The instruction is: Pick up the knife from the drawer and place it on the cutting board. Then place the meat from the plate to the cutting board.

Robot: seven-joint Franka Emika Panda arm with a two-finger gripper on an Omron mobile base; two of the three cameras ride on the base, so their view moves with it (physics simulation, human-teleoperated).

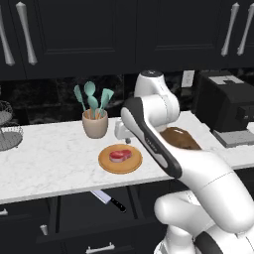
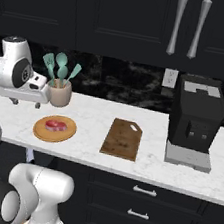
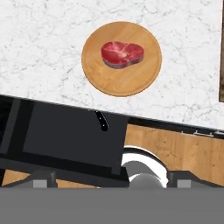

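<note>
The kitchen knife with its silver blade and black handle (image 1: 109, 199) is lying in the open, shallow black drawer (image 3: 65, 135) just below the edge of the white marble tabletop (image 1: 49, 158), its handle tip peeking out from under that edge in my hand view. I am holding my pincer (image 1: 124, 135) above the open drawer, jaws standing wide apart and gripping nothing. The small red raw steak (image 3: 122, 54) is sitting on the round tan wooden plate (image 3: 94, 74), directly above the drawer. The dark brown wooden cutting board (image 2: 123, 138) is lying bare on the tabletop to the plate's right, apart from it. A beige pot of teal utensils (image 1: 95, 116) is standing behind the plate, and a black coffee machine (image 2: 194, 120) is standing beyond the board.
</note>
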